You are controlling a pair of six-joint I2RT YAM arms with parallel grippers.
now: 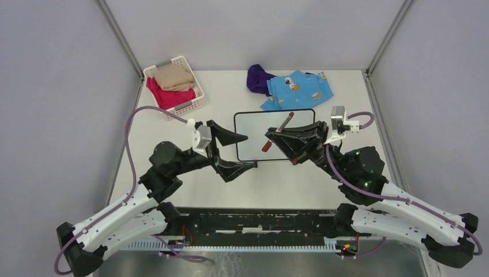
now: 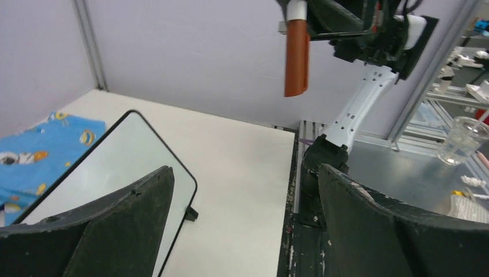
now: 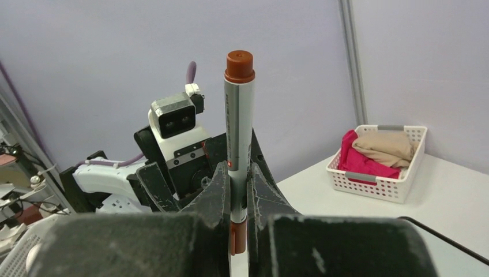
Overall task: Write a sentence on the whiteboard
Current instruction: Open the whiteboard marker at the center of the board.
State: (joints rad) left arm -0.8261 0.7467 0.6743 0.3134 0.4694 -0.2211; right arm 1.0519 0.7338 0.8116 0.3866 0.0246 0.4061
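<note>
- Black-framed whiteboard [image 1: 254,124] lies flat, long side running left to right.
- Right gripper [image 1: 275,138] clamps a brown-capped marker [image 1: 286,119] above it.
- Left gripper [image 1: 251,151] gapes wide, holding nothing.

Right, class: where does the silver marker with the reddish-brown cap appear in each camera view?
Top external: the silver, reddish-brown-capped marker slants across centre, in the right gripper.
Left wrist: marker at top, right of centre, brown end down.
Right wrist: marker centre, upright.
Shared landmark: the black-framed white whiteboard.
</note>
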